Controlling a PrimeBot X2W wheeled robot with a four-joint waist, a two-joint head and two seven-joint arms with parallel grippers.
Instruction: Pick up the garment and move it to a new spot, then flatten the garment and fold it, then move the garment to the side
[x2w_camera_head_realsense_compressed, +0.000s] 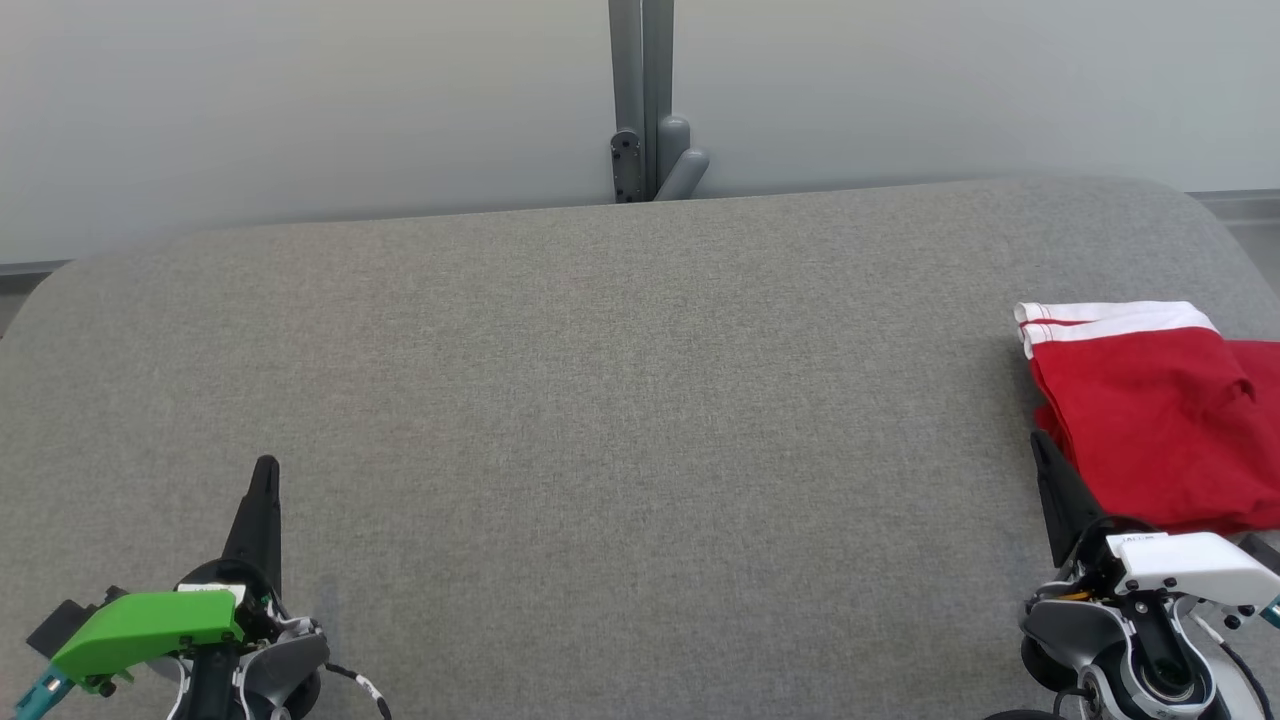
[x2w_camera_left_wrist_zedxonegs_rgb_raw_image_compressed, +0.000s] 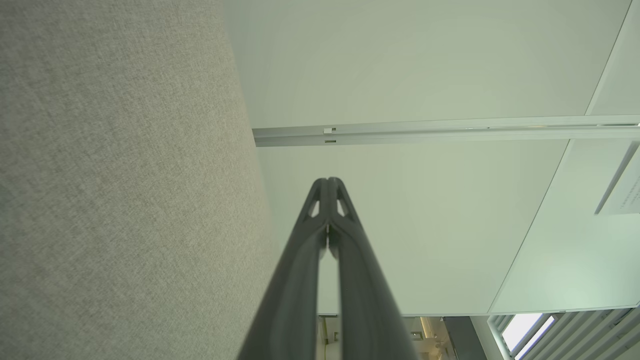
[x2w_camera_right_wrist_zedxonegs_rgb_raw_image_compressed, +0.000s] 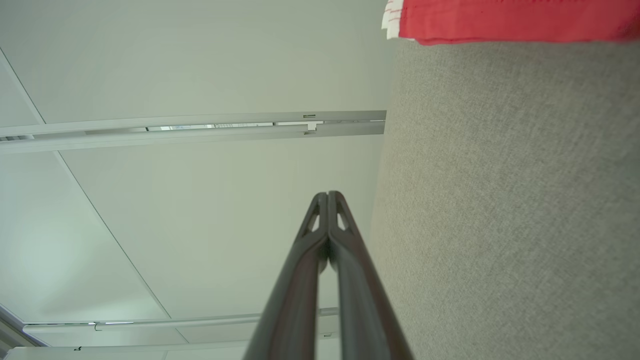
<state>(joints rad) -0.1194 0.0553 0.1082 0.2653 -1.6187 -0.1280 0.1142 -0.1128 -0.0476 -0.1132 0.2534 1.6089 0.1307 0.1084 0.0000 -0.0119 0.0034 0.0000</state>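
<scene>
Dark L claw (x2w_camera_left_wrist_zedxonegs_rgb_raw_image_compressed: 327, 180), R claw (x2w_camera_right_wrist_zedxonegs_rgb_raw_image_compressed: 327, 194) closed

Broad table (x2w_camera_head_realsense_compressed: 600, 400), covered all over in grey woven cloth, rounded at both far corners. Lying directly on it, far over at the right side: a red garment (x2w_camera_head_realsense_compressed: 1150, 430), roughly folded and a little rumpled, white band with a thin red stripe along its far end, right part running out of view.

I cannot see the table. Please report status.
Left gripper shut, empty. Right gripper shut, empty, beside red garment. Garment lies on grey table, right side. No obstacle seen.
</scene>
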